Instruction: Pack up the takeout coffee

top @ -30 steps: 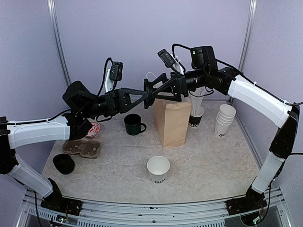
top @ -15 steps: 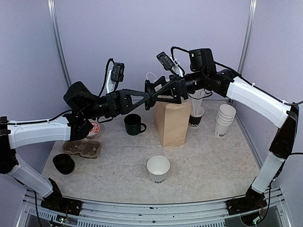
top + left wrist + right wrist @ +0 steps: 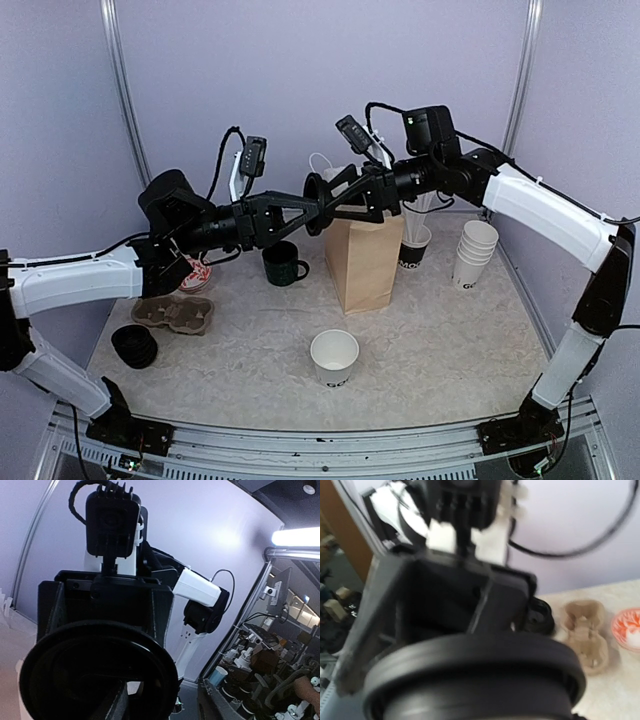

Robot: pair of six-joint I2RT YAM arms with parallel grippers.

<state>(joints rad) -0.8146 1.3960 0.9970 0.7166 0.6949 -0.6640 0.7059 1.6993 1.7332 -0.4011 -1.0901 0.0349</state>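
Note:
High above the brown paper bag (image 3: pixel 364 258) my two grippers meet tip to tip around a black cup lid (image 3: pixel 316 190). My right gripper (image 3: pixel 326 206) is closed on the lid, which fills the bottom of the right wrist view (image 3: pixel 470 675). My left gripper (image 3: pixel 308 212) has its jaws parted beside the lid, which looms in the left wrist view (image 3: pixel 95 675). A lidless white cup with black lettering (image 3: pixel 334 358) stands at the front centre. A second lettered cup (image 3: pixel 413 250) stands behind the bag, its top partly hidden.
A dark green mug (image 3: pixel 283 263) stands left of the bag. A stack of lettered white cups (image 3: pixel 474 253) is at the right. A cardboard cup carrier (image 3: pixel 175 313), a pile of black lids (image 3: pixel 134 346) and a red-and-white dish (image 3: pixel 196 273) lie at the left.
The left gripper's jaws have parted from the lid while the right gripper's jaws have closed in on it. Both arms lowered slightly.

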